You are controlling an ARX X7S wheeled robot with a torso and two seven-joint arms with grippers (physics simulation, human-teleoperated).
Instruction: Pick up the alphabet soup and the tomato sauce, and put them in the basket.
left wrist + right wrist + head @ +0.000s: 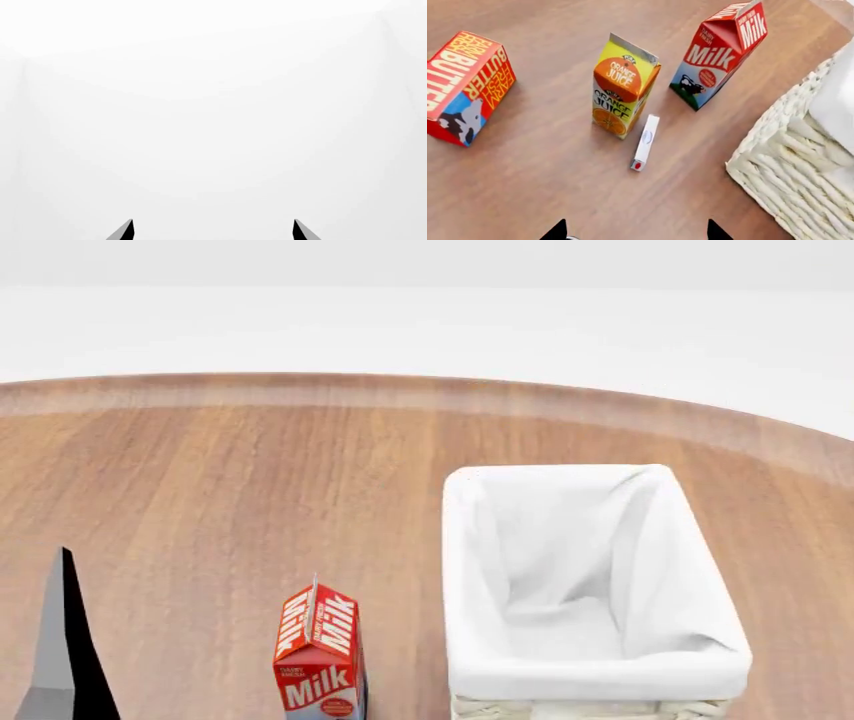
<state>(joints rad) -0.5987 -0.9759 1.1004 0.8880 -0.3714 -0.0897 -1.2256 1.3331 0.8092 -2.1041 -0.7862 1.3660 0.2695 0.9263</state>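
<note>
- Wooden surface (227, 490) carries the cream wicker basket (587, 680), white cloth folded over its rim; nothing lies inside.
- Milk carton (318, 655) stands upright just beside the basket's left side.
- Right wrist view shows an orange juice carton (624, 87), a butter box (467, 85) and a small white flat pack (645, 142) lying by the juice.
- Of the soup can and the tomato sauce can, only a bit of one rim shows, at the bottom edge of the right wrist view.
- Left claw (213, 231) is spread apart, grasping nothing, before plain white.
- Right claw (635, 231) is spread apart too, grasping nothing, above the surface.
</note>
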